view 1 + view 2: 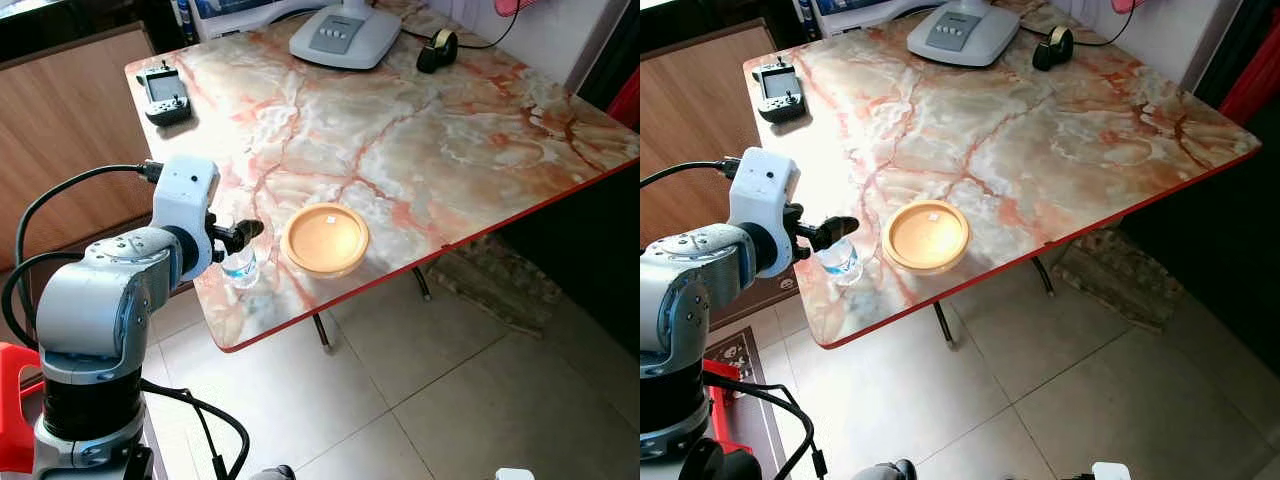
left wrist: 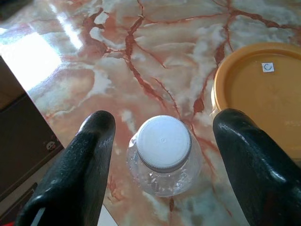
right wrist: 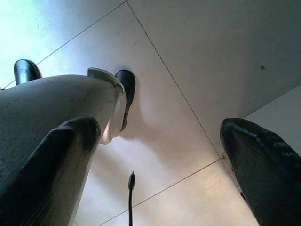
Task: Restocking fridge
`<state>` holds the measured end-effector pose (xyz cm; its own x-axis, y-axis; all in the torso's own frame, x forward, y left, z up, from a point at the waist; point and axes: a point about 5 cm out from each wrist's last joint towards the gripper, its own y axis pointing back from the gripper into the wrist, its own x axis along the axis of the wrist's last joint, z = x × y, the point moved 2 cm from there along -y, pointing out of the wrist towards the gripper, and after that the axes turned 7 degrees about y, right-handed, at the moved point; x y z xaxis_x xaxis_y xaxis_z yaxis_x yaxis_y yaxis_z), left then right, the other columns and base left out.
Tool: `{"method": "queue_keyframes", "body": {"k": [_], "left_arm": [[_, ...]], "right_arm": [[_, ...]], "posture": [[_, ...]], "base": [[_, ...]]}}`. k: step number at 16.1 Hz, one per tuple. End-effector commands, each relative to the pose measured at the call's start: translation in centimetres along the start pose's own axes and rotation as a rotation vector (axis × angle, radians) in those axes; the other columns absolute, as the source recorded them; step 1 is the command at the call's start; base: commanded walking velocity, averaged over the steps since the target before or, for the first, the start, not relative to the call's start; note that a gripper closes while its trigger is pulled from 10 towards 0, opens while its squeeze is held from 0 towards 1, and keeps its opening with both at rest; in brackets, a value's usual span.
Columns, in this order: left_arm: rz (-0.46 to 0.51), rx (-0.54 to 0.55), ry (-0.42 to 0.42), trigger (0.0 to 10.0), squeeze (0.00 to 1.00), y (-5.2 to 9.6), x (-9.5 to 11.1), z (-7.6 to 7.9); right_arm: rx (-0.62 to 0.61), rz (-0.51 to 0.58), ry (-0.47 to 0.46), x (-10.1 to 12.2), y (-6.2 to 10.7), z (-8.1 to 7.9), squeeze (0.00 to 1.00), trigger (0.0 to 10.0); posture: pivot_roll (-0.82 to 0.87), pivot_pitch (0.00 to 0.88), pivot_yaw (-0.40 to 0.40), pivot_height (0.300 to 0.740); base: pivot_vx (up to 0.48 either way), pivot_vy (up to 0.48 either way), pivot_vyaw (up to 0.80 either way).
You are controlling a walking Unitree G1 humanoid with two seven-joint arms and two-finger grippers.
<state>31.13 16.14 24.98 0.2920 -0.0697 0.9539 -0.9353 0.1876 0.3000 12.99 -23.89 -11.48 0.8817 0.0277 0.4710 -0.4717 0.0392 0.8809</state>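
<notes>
A small clear water bottle with a white cap stands upright near the front left corner of the marble table. My left gripper hovers just above it, open, one black finger on each side of the cap and apart from it. In the head views the left gripper reaches over the bottle from the left. My right gripper hangs open over the tiled floor, holding nothing.
An orange round lid or shallow bowl lies just right of the bottle. A handheld controller, a white appliance base and a tape dispenser sit at the table's far side. The red table edge is close.
</notes>
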Motion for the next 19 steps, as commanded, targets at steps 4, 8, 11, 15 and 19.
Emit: {"method": "queue_keyframes", "body": {"k": [4, 8, 11, 15, 19], "left_arm": [[-0.026, 0.018, 0.014, 1.1, 0.0, -0.1, -0.8, -0.4], [-0.029, 0.026, 0.019, 0.0, 0.0, -0.3, -1.1, -0.5], [-0.012, 0.05, 0.014, 0.0, 0.0, -0.3, -0.9, -0.8], [0.021, 0.063, -0.001, 0.0, 0.0, -0.4, -0.6, -1.0], [0.109, 0.127, -0.043, 0.0, 0.0, -0.4, 0.3, -1.6]], "right_arm": [[0.005, -0.029, -0.009, -0.9, 0.2, 0.0, 0.0, 10.0], [0.009, -0.031, -0.009, -0.9, 0.2, 0.0, 0.0, 10.0], [0.011, -0.031, -0.007, -1.0, 0.2, 0.0, 0.0, 10.0], [0.013, -0.032, -0.004, -1.0, 0.2, 0.0, 0.0, 10.0], [0.016, -0.033, -0.004, -1.0, 0.2, -0.1, 0.0, 10.0]], "posture": [[0.21, 0.19, 0.012, 0.74], [0.21, 0.191, 0.012, 0.74], [0.21, 0.191, 0.011, 0.74], [0.21, 0.191, 0.011, 0.74], [0.21, 0.189, 0.012, 0.74]], "base": [[0.0, 0.0, 0.0], [0.0, 0.0, 0.0], [0.0, 0.0, 0.0], [0.0, 0.0, 0.0], [0.0, 0.0, 0.0]]}}
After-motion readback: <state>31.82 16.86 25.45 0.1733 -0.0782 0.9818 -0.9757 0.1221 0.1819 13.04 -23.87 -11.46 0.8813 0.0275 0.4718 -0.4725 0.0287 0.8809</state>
